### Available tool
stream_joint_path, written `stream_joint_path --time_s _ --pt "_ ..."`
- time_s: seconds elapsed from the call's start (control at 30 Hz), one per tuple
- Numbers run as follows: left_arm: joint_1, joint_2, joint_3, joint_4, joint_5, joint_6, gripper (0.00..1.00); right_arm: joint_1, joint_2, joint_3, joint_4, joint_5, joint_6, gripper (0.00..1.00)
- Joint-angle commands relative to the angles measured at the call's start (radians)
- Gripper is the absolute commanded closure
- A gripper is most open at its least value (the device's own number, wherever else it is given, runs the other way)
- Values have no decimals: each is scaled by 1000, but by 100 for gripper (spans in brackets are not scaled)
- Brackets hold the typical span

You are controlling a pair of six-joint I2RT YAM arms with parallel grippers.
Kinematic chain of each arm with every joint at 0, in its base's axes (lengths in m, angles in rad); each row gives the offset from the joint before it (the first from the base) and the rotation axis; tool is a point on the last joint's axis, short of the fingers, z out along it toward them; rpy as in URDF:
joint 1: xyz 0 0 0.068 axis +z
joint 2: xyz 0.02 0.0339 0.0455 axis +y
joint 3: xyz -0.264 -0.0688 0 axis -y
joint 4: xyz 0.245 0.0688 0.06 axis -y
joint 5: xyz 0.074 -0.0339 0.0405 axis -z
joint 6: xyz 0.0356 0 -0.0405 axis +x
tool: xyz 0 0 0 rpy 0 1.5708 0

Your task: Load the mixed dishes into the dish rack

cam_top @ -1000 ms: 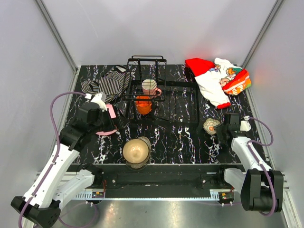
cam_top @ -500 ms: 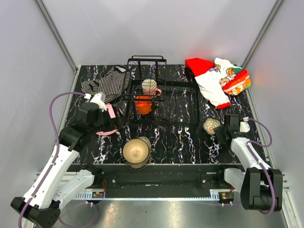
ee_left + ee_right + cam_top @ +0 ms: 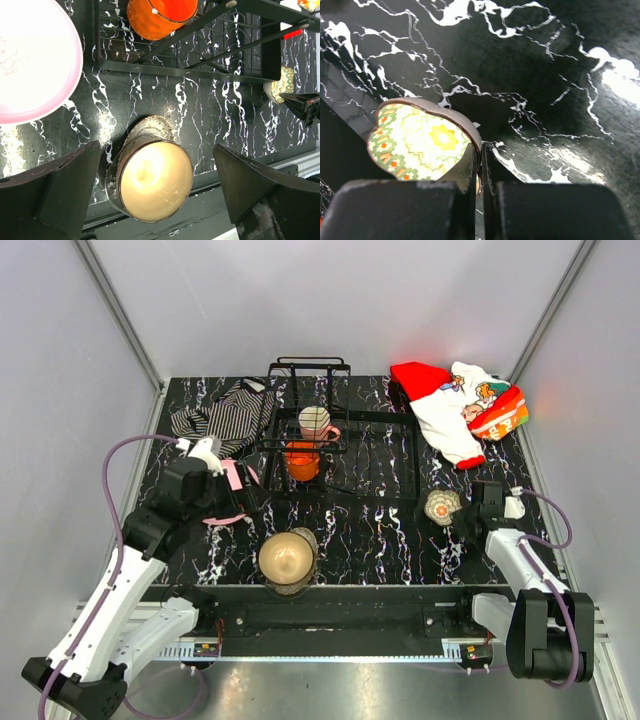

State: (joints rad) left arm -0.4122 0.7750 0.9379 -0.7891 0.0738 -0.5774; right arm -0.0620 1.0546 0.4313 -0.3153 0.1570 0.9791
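At far right, clenching the right gripper (image 3: pixel 480 152) on the small floral patterned cup (image 3: pixel 422 142) by its thin rim, with the left gripper (image 3: pixel 156 150) gaping, risking a slip on lifting.

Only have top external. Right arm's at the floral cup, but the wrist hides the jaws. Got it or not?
Observer: Got it. The right wrist view shows the right gripper shut on the small floral patterned cup, rim pinched between the jaws.
Operator: Left jaws on the pink plate?
Observer: No. The left gripper is open and holds nothing; the pink round plate lies off to one side.
Operator: What is it aimed at?
Observer: The left wrist view frames the brownish bowl between the open jaws, mouth up, untouched.
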Motion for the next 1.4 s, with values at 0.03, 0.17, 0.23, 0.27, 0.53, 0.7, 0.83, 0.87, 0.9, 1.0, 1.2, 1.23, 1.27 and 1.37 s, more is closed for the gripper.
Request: stream_joint_path --time_s 0.03,0.17,0.23,0.27,0.53,0.7,0.83,0.87,0.9,1.0,1.2,1.23,1.27,1.37 --pt "3 -20 36 1 -25 21 1 -7 -40 -5 9 -2 0 100" --pt "3 -25 42 -5 -28 24 1 -7 -149 15 -33 35 3 100" --pt "4 -25 47 -6 -28 25 1 -7 -215 41 -71 81 -13 100" --pt "4 -25 47 -7 -26 27 1 -6 -232 82 -86 97 -29 100" --pt "4 -19 58 4 -11 37 1 -6 -124 352 -13 101 -328 100" --pt "3 -13 50 16 3 37 1 20 -1 451 149 93 -546 100" --pt "3 -5 42 36 20 40 1 151 100 532 211 211 -670 100" --pt "4 -2 42 36 20 44 1 187 114 535 275 304 -745 100" --pt "3 1 44 40 21 44 1 261 140 538 304 347 -782 100" --pt "3 9 48 47 26 50 1 332 215 560 441 412 -908 100" --pt "4 9 39 62 34 53 1 370 341 598 622 421 -1109 100" --pt "4 7 36 68 37 53 1 384 357 586 659 415 -1143 100" --pt "4 7 30 71 38 53 1 390 369 583 730 406 -1202 100" --pt "4 13 24 90 55 50 1 403 432 566 868 357 -1296 100"
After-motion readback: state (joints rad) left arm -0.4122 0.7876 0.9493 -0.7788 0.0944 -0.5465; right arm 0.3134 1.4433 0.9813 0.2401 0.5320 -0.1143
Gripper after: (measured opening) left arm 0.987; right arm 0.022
